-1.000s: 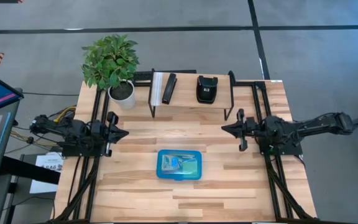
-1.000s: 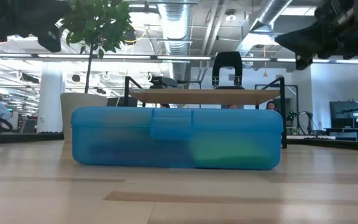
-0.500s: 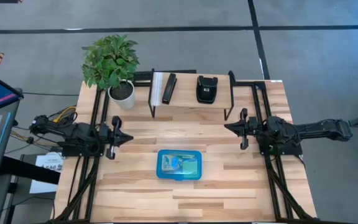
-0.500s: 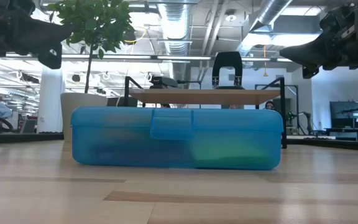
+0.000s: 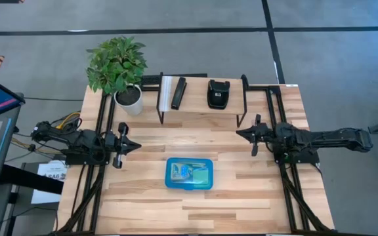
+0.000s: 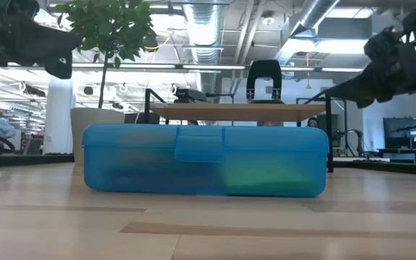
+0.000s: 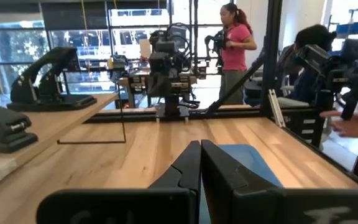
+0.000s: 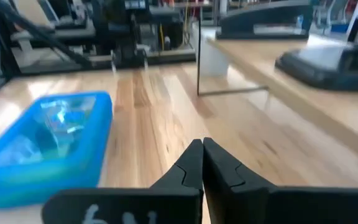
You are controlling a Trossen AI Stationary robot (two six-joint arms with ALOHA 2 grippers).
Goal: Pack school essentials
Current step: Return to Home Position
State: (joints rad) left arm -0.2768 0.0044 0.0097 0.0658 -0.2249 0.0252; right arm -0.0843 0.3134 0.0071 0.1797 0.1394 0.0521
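Setting: pale plank table (image 5: 241,196) on a grey floor. An open workshop lies beyond it, where a person in a pink top (image 7: 234,43) stands well past the far edge.
Box: the blue supply box (image 5: 189,174) lies flat with its lid down. It sits near the middle of the table, a little toward the front edge, between the two arms and touched by neither.
Contents: pale shapes show through the translucent lid from above. From table height a green block (image 6: 266,175) sits low at one end, by its colour likely the sticky notes. The rest is too blurred to name.
Loose stationery: none shows on the bare wood.
Progress: packing looks done, with everything inside and the lid closed. All that seems left is for the arms to settle into their rest pose.
Left gripper: the left gripper (image 5: 131,145) is at the table's left side and points inward. Its fingers are pressed together on nothing, well apart from the box.
Right gripper: the right gripper (image 5: 241,134) is at the right side and points inward. It too is closed and empty, well apart from the box.
Shelf: a small riser (image 5: 202,108) stands at the back and carries a white bar (image 5: 165,92), a black bar (image 5: 178,93) and a black hole punch. None of these are for packing.
Plant: a potted plant (image 5: 117,62) stands at the back-left corner, just beside the riser.
Open room: bare wood surrounds the box on every side. The nearest obstacles for either arm are the riser's legs and, for the left arm, the pot. Both grippers are clear of them.
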